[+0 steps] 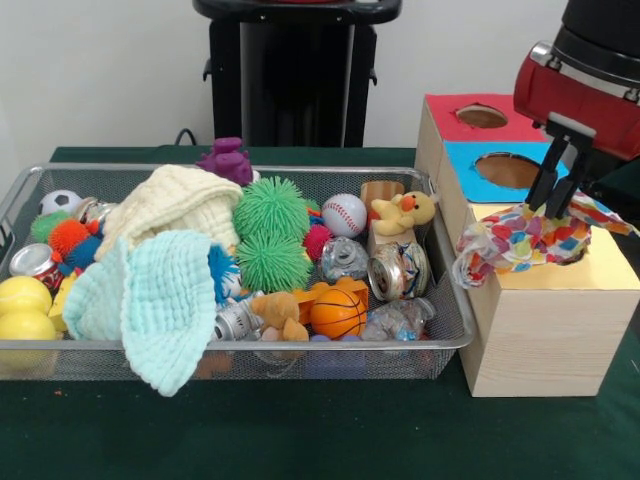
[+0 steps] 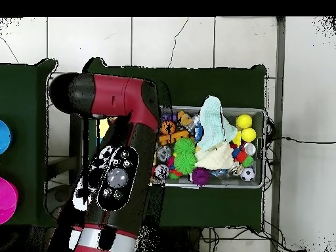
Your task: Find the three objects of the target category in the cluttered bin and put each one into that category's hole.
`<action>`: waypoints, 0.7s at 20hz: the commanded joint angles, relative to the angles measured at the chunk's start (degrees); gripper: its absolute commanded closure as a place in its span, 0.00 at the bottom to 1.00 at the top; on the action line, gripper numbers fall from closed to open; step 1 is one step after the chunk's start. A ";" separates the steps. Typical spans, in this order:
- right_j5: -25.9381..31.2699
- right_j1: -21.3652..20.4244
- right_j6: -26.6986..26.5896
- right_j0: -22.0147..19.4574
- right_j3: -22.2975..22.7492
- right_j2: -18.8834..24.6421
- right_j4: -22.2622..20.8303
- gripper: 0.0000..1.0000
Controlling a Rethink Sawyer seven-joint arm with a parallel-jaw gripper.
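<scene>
The wire mesh bin [image 1: 60, 362] is full of toys, cans and cloths; it also shows in the overhead view [image 2: 263, 147]. A white cloth with coloured patches [image 1: 505, 243] lies bunched on the yellow top [image 1: 610, 272] of the wooden box and hangs off its left edge. It covers nearly all of the yellow hole [image 1: 576, 258]. My gripper [image 1: 552, 210] comes down from the upper right, shut on this cloth over the hole. I see no other printed cloth in the bin. In the overhead view my arm hides the gripper and the boxes.
A mint waffle cloth [image 1: 150, 300] drapes over the bin's front edge, with a cream waffle cloth [image 1: 175, 205] behind it. Green spiky balls [image 1: 272, 235], a baseball [image 1: 344, 214] and cans fill the bin. The blue-topped hole [image 1: 508, 170] and the red-topped hole [image 1: 482, 116] lie behind the yellow top.
</scene>
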 commanded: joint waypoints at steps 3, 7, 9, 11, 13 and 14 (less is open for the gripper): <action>4.65 1.51 10.21 -1.61 0.35 0.62 -1.92 1.00; 3.06 1.86 10.18 -1.61 0.88 0.51 -2.22 1.00; 2.69 1.91 9.93 -1.77 0.93 0.55 -2.35 1.00; 2.81 2.00 9.77 -1.87 0.76 0.61 -2.35 1.00; 2.98 2.02 9.49 -1.97 0.60 0.65 -2.38 1.00; 2.97 2.07 9.56 -1.94 0.59 0.66 -2.32 1.00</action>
